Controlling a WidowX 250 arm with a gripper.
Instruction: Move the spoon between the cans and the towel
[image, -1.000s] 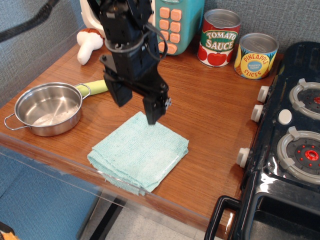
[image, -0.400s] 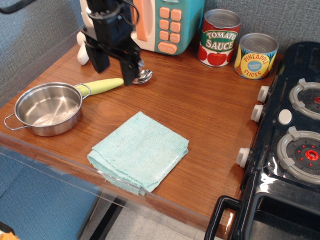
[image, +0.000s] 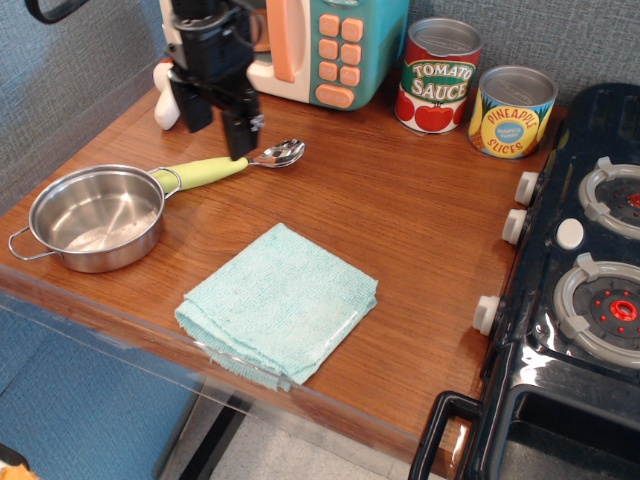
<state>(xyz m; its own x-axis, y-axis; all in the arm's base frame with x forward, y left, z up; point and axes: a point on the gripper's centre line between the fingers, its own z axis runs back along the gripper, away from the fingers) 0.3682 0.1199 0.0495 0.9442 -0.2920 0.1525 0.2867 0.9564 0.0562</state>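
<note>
Gripper (image: 213, 125) points down, fingers spread, above the spoon (image: 232, 164) handle.

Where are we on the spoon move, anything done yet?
Nothing is placed yet. The spoon lies on the table beside the steel pot, left of the spot between the cans and the towel. In hand: the gripper hangs over the spoon's handle, jaws apart, not visibly gripping. Left: grasp, carry right, set down between them.
</note>
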